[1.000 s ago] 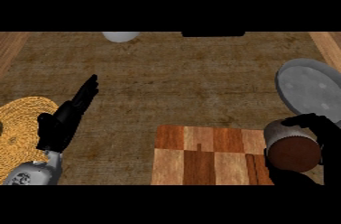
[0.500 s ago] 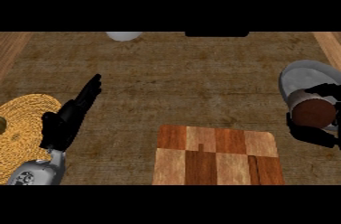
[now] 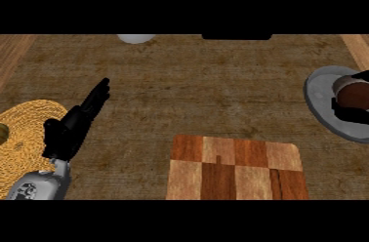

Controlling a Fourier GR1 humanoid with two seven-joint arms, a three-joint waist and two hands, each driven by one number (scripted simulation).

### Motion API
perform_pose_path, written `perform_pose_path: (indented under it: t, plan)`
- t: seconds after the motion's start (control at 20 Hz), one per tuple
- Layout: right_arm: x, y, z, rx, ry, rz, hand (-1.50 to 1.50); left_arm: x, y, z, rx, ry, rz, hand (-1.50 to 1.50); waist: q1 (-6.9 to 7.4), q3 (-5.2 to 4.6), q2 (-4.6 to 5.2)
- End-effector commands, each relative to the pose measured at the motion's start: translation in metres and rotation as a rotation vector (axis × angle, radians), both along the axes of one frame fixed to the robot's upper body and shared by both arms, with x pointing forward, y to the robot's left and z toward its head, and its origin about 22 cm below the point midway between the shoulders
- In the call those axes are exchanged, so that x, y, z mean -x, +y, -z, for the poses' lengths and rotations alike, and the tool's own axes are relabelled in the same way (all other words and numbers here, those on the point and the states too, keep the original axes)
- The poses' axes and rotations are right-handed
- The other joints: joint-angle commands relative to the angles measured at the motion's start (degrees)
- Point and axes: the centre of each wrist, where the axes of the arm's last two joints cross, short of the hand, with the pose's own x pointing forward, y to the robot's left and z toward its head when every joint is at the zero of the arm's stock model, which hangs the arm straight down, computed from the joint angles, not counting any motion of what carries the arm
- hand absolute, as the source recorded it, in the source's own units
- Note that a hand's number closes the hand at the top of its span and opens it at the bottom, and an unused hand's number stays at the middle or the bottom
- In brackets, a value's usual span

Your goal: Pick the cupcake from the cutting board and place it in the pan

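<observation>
Cupcake [image 3: 355,93], gripped by right hand [image 3: 351,110], is over grey pan [image 3: 320,97] on brown counter [image 3: 216,90]; left hand [image 3: 71,129] open.

Cutting board [image 3: 234,168] glossy chequered wood; pan [image 3: 324,109] smooth grey metal; mat [image 3: 25,138] coarse woven straw; counter [image 3: 202,85] matt, rough-grained.

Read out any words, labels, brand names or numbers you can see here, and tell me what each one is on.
No text can be read anywhere.
The cutting board, the pan, the cupcake and the woven mat carry no writing.
Small dark marks on the grey left forearm are too blurred to read as letters or numbers.
</observation>
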Motion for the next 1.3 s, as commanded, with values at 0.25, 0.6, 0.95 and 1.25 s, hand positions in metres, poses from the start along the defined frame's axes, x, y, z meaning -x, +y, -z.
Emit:
perform_pose_path:
  t: [0.25, 0.6, 0.95, 1.25]
  plan:
    - [-0.043, -0.039, 0.019, 0.000, -0.006, 0.007, 1.50, -0.001, 0.007, 0.003, 0.002, -0.001, 0.007, 0.00, 0.41, 0.00, 0.10]
    - [-0.017, -0.080, 0.042, -0.102, 0.200, 0.225, 1.50, -0.011, -0.002, -0.016, -0.021, -0.014, 0.015, 0.00, 1.43, 0.03, 0.72]
    - [-0.036, -0.080, 0.022, -0.185, 0.268, 0.091, -1.50, -0.012, -0.026, -0.005, 0.005, -0.023, 0.044, 0.00, 2.55, 0.28, 1.25]
    - [-0.042, -0.067, 0.030, -0.415, 0.057, 0.034, -1.50, -0.013, -0.007, -0.016, -0.001, -0.032, 0.040, 0.00, 2.63, 0.44, 1.38]
